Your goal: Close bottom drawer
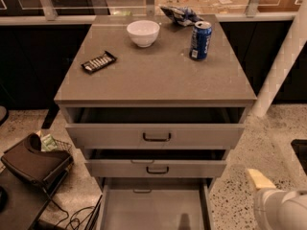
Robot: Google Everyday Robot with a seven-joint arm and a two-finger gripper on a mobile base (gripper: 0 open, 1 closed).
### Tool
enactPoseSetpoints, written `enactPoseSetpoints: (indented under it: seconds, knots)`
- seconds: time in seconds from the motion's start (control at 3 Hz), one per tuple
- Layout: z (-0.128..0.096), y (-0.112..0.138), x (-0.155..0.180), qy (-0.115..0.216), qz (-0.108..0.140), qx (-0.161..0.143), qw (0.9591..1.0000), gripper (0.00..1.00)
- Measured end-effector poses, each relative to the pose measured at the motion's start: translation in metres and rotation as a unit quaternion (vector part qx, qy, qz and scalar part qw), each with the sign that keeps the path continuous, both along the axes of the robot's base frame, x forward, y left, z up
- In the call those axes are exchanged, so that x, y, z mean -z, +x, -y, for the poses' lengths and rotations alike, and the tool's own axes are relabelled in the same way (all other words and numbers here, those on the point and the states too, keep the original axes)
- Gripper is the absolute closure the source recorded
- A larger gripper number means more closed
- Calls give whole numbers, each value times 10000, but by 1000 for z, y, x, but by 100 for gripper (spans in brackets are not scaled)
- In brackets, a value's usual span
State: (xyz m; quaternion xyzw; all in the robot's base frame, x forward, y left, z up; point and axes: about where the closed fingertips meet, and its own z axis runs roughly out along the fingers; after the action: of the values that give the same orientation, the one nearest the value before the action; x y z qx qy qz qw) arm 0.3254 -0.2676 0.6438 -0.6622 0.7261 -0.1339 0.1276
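You look steeply down on the cabinet [158, 78] from close, facing its front. The gripper [259, 178] shows at bottom right.

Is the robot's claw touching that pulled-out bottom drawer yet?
Apart. In the camera view the claw sits low at the right, with a strip of speckled floor showing between it and the bottom drawer.
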Motion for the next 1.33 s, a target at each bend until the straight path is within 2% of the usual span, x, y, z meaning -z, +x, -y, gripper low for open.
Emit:
enactPoseSetpoints:
  seconds: [0.33,0.67,1.0,1.33]
  knots:
    - [-17,0,51,259,-123,-166,9995,0]
    - [-40,-1,98,658,-308,-325,9968,0]
    - [-62,-8,140,1064,-504,-391,9923,0]
    - [-62,-8,140,1063,-504,-391,9923,0]
